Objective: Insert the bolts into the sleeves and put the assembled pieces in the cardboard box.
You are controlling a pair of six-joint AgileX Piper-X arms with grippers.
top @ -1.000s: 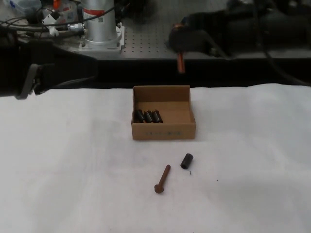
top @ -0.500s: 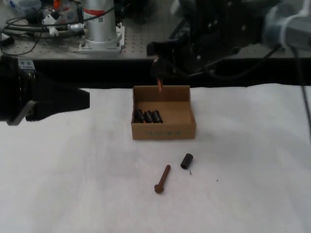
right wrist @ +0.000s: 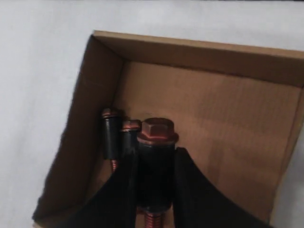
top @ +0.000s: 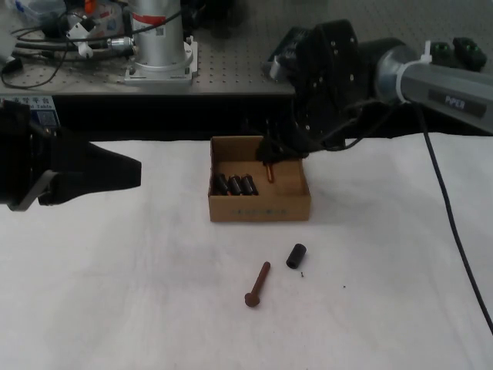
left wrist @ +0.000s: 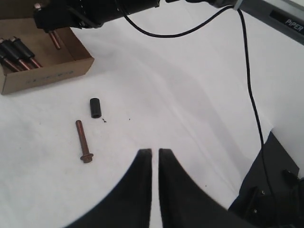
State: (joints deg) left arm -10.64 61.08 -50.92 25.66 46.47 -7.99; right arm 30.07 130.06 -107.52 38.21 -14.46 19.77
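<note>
Clamps a sleeved bolt [right wrist: 156, 142] between the fingers of the right gripper [right wrist: 156, 159], over the box [top: 259, 210] at upper centre of the high view. Holds its long axis near vertical, head up, shank down toward the box floor. In the box's left half: three assembled pieces [top: 235, 184]. Holds the left gripper [left wrist: 155, 154] almost closed, empty. Below the box: loose bolt [top: 257, 284] lying diagonally, head lower left, near a sleeve [top: 296, 255].
</note>
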